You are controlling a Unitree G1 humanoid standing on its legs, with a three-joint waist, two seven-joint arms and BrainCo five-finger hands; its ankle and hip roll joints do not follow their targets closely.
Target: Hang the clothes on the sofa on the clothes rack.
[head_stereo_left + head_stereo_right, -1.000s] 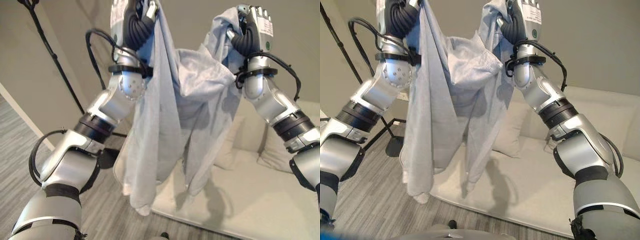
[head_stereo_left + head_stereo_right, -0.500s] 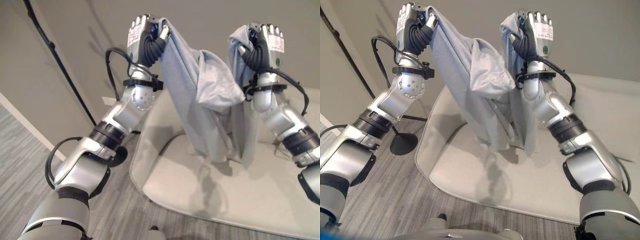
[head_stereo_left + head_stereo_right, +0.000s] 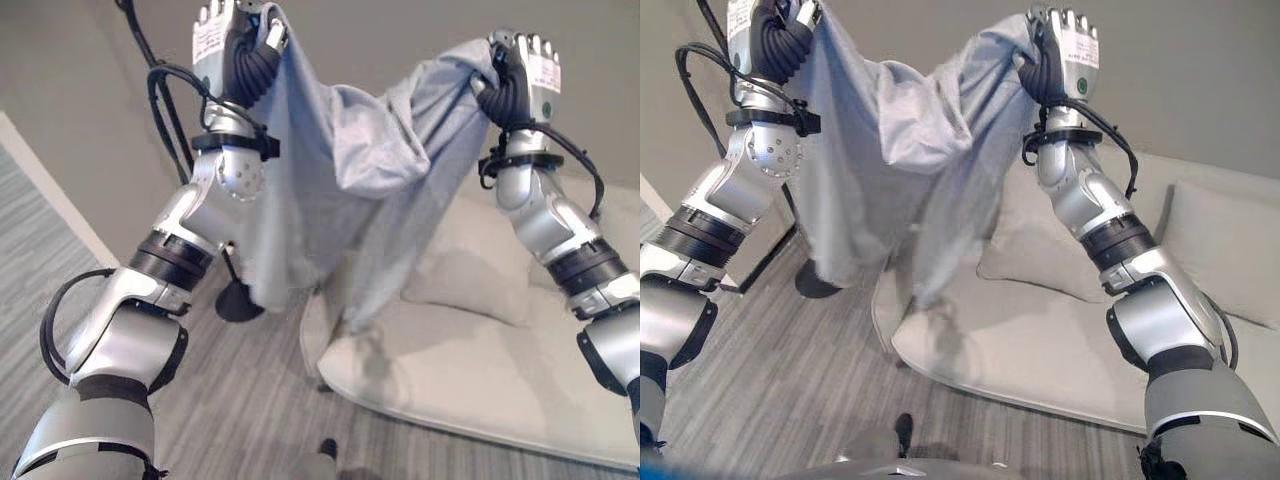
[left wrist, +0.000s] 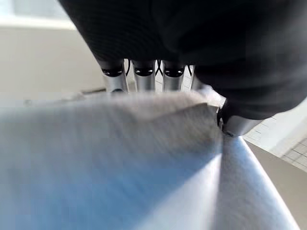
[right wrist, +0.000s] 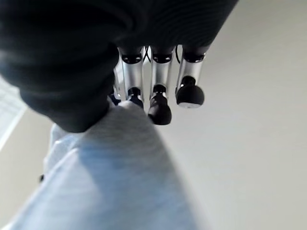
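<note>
Both hands [image 3: 235, 40] [image 3: 520, 65] hold the garment [image 3: 340, 190] spread sideways, draping downward.

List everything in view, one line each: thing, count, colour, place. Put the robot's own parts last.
garment: one, pale grey-blue, held up in the air, stretched between both hands, hanging down over the sofa's end.
sofa: one, cream, ahead and to the right, on the floor.
cushions: two, cream, on the sofa against its back.
rack: one, black, round base on the floor behind the left arm, pole rising beside the wall.
floor: grey planks.
left hand: raised, fingers closed on the garment.
right hand: raised, fingers closed on the garment.
</note>
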